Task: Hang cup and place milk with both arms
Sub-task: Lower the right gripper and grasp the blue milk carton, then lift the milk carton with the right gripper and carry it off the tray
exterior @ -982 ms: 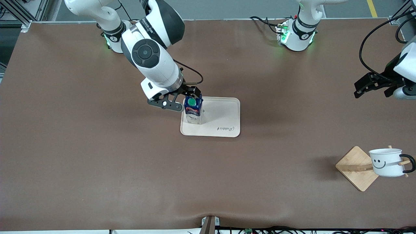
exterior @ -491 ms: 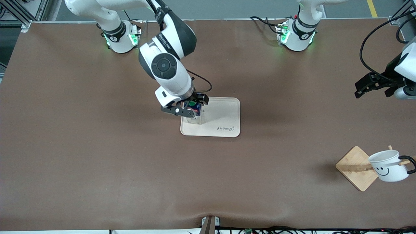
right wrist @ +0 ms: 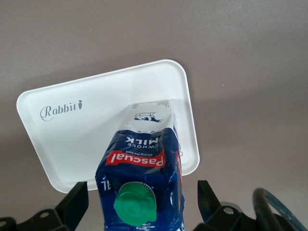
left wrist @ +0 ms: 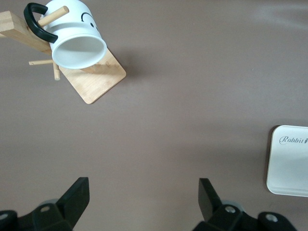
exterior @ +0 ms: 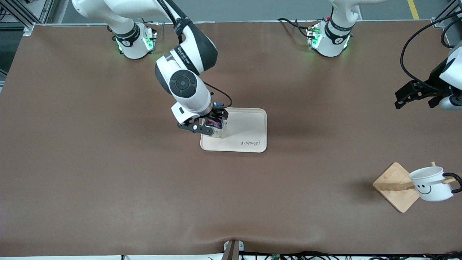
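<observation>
The milk stands upright on the white tray, at the tray's end toward the right arm. My right gripper is open around the carton's top, one finger on each side with a gap. The right wrist view shows the milk, its green cap, the tray and my right gripper. The cup hangs by its black handle on a peg of the wooden rack. My left gripper waits open and empty in the air. The left wrist view shows my left gripper, the cup and the rack.
The brown table carries only the tray and the rack. The rack stands near the left arm's end, nearer to the front camera than the tray. Black cables loop above the left gripper.
My right gripper has moved over the tray and come down around the milk's top, hiding the green cap in the front view. The cup has tilted slightly on its peg.
</observation>
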You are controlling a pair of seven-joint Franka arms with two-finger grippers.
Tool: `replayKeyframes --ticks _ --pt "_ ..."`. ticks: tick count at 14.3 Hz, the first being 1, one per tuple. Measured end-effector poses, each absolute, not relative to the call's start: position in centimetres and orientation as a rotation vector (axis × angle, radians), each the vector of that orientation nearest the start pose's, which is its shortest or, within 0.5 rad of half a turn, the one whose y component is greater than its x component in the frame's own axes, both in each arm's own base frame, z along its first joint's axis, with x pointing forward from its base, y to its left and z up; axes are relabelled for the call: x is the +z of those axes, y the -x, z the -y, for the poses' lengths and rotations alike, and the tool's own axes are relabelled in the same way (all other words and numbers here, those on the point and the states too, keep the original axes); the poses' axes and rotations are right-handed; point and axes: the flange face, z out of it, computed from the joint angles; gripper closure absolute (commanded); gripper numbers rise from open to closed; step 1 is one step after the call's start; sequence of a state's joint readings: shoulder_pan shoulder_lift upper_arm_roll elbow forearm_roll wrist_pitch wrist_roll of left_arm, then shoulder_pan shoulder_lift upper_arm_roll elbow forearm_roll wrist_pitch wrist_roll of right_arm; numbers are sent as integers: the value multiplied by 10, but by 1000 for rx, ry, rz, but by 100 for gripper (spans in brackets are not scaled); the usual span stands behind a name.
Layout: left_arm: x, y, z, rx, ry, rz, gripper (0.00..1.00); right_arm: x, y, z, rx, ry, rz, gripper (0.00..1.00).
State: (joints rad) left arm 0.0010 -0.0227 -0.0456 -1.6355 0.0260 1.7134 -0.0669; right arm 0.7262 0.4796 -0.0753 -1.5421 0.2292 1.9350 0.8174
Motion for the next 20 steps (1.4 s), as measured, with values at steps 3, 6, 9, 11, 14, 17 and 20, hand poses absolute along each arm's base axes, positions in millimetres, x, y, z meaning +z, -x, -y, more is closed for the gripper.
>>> replayKeyframes --ticks 3,6,9,11,14,17,20 --pt "620 -560 23 -162 3116 32 0 368 -521 -436 278 3035 -360 0" --pt "620 -560 22 -162 3116 32 0 358 -511 -444 267 3066 -319 0" --pt "620 -560 22 -161 3116 33 0 348 -505 -451 258 3083 -293 44" --pt "620 -560 22 -161 3116 33 0 342 -504 -452 264 3088 -290 100" --pt "620 -560 22 -161 3116 33 0 344 -506 -452 258 3084 -294 100" --pt "620 -560 22 -161 3116 33 0 350 -510 -450 274 3064 -316 100" --pt "620 -560 22 -161 3116 33 0 384 -521 -442 366 3042 -348 100"
